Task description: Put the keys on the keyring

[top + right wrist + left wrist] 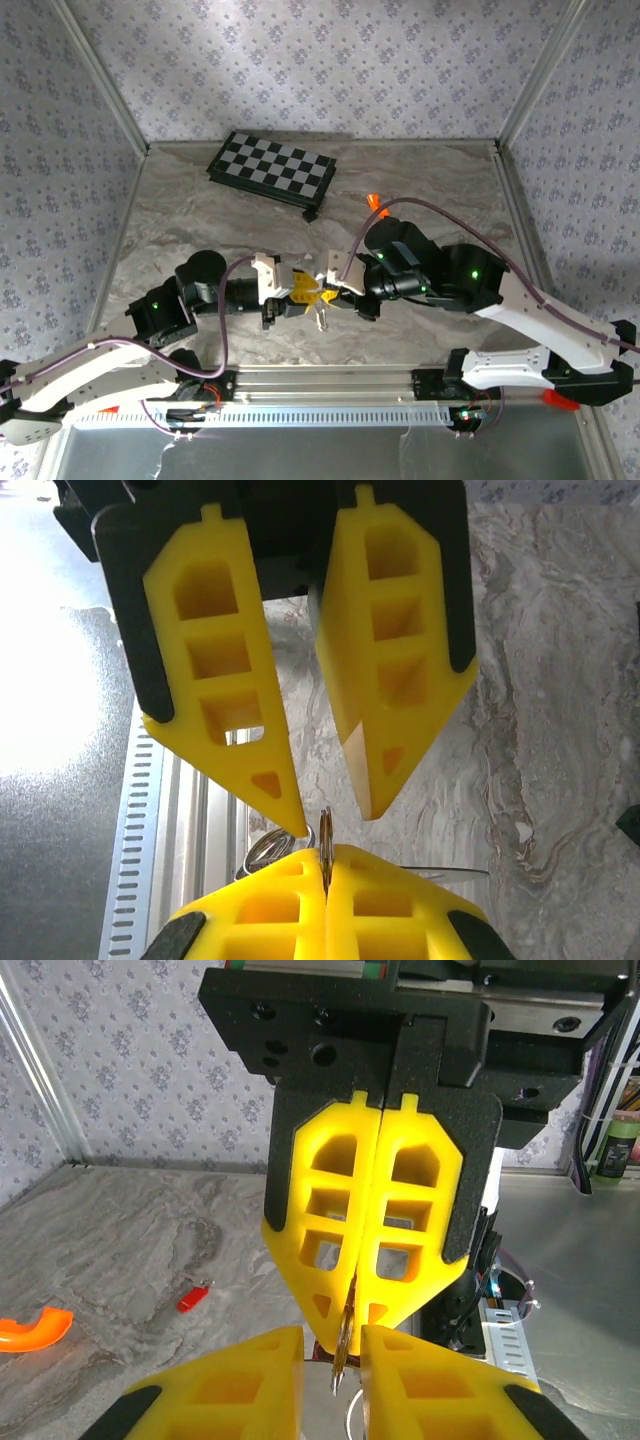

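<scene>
The keyring [325,830] is a thin silver loop seen edge-on, and my right gripper [327,852] is shut on it. More silvery loops [265,845] hang beside the pads. My left gripper [331,1345] faces it tip to tip; its fingers stand apart on either side of the ring's edge [342,1355] without pinching it. From above, the left gripper [305,290] and right gripper [335,288] meet near the table's front, and the keyring [320,318] dangles below them. One small red key [195,1296] lies alone on the marble to the left.
A black-and-white chequered board [272,168] lies at the back of the table. A bright orange piece [375,203] sits behind the right arm, also visible at the left wrist view's left edge [30,1328]. A slotted aluminium rail [330,380] runs along the near edge.
</scene>
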You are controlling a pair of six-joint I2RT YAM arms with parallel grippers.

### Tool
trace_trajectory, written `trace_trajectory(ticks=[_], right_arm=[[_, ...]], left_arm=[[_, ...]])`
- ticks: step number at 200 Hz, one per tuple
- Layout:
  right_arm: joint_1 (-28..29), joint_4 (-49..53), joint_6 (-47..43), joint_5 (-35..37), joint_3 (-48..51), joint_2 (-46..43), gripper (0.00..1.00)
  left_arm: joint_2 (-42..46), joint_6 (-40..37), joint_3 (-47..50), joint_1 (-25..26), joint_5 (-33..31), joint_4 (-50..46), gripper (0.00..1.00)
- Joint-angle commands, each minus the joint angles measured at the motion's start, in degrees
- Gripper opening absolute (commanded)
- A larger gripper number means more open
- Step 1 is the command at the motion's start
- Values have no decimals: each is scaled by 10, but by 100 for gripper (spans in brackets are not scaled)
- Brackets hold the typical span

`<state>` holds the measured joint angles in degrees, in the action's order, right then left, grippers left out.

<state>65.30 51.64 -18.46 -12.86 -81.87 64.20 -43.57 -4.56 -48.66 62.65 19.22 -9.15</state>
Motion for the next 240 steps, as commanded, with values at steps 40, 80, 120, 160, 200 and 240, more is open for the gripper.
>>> trace_trajectory(ticks=[40, 80, 120, 160, 200, 240], right_arm=[[10, 11, -20, -21, -26, -3, 0], [12, 5, -19, -23, -24, -4, 0], [14, -4, -17, -28, -22, -2, 0], [14, -10, -16, -33, -20, 2, 0], [14, -15, -17, -38, -17, 1, 0], [15, -34, 1, -42, 6, -18, 1]], left_arm=[[5, -7, -1, 1, -6, 9, 20], [9, -5, 9, 1, -12, 21, 19], [9, -5, 14, 0, -8, 23, 16], [12, -5, 21, 1, -5, 33, 5], [23, -2, 27, 1, -5, 57, 0], [39, 12, 38, 1, 8, 99, 0]])
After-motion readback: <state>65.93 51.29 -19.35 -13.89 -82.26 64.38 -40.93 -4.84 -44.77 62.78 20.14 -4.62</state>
